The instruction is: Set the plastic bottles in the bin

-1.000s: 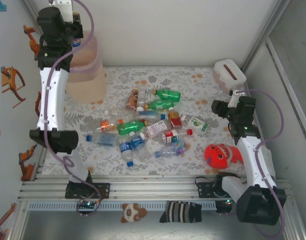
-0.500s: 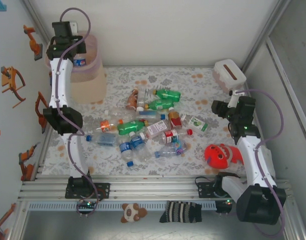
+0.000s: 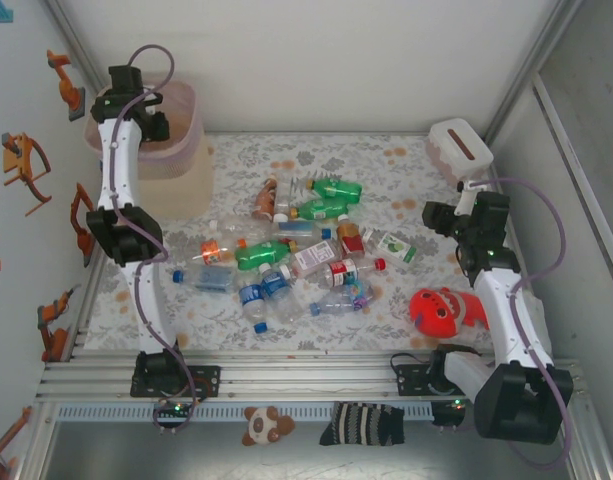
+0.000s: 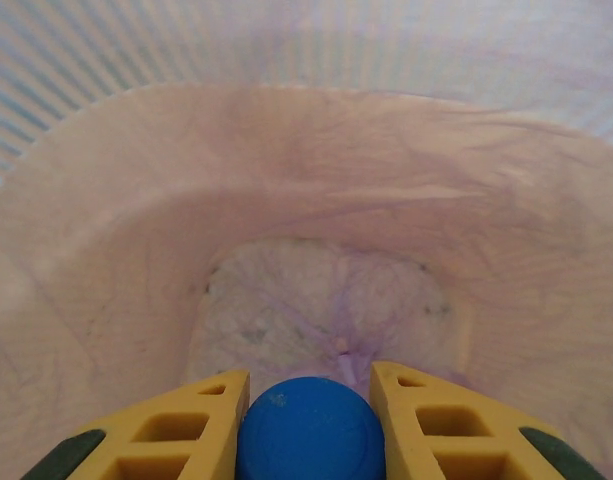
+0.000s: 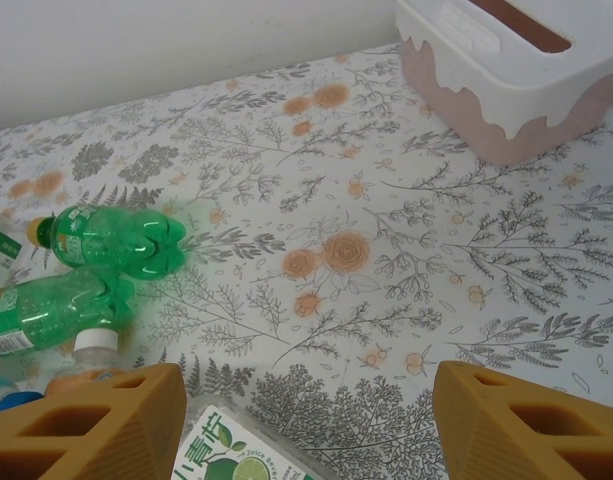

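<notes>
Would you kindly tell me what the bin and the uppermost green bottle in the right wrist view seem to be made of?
The bin looks like translucent pale-pink plastic with a dull finish: light passes through its wall. The green bottle seems to be glossy see-through plastic, judging by its moulded lobes and highlights.

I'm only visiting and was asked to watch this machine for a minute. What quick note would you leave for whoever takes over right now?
Left gripper: shut on a blue-capped bottle, held over the open bin.
Right gripper: open and empty, hovering above the table at the pile's right edge.
Done: one bottle is at the bin but not yet released. No bottle is visible at the bin's bottom.
Left: drop this one, then bin the pile of bottles mid-table.
</notes>
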You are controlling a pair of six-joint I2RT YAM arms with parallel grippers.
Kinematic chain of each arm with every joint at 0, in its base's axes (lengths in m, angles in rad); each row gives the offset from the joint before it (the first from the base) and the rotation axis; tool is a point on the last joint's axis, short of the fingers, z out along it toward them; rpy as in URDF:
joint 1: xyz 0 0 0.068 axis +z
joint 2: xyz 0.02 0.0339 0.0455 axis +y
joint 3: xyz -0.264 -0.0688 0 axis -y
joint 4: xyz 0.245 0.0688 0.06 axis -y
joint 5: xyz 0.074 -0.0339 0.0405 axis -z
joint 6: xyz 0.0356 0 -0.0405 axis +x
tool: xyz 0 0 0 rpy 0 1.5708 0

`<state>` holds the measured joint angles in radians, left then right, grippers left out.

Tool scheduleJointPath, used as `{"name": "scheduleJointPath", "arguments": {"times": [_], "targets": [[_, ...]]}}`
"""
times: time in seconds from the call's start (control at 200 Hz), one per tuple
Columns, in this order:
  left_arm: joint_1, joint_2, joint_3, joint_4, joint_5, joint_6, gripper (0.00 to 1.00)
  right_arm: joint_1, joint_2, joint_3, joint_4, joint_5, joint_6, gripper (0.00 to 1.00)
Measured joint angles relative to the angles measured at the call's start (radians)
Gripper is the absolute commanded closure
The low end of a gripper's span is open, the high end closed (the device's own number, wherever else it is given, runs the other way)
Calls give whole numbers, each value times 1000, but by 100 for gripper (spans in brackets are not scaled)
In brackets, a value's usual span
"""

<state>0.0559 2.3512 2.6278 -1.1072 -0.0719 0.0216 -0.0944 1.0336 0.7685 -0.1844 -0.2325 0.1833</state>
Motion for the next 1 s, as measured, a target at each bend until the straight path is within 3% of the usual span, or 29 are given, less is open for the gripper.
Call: {"name": "scheduleJointPath", "arguments": {"times": [0.315,0.406,0.666,0.816,0.996], "targets": [[37,-37,-121,-135,-25,15,88,0,2,15,-6,-18,0,34],[39,-65,-189,-166,-44,15,81,0,2,15,-6,-23,0,34],[39,-93,-195,-196,-59,8,43,0,2,15,-6,-34,1,34],[39,-95,-160,-199,-57,10,37,0,1,15,-6,-34,1,34],[38,-132,-146,-199,-27,9,37,0,-4,15,-6,-34,3,35]]}}
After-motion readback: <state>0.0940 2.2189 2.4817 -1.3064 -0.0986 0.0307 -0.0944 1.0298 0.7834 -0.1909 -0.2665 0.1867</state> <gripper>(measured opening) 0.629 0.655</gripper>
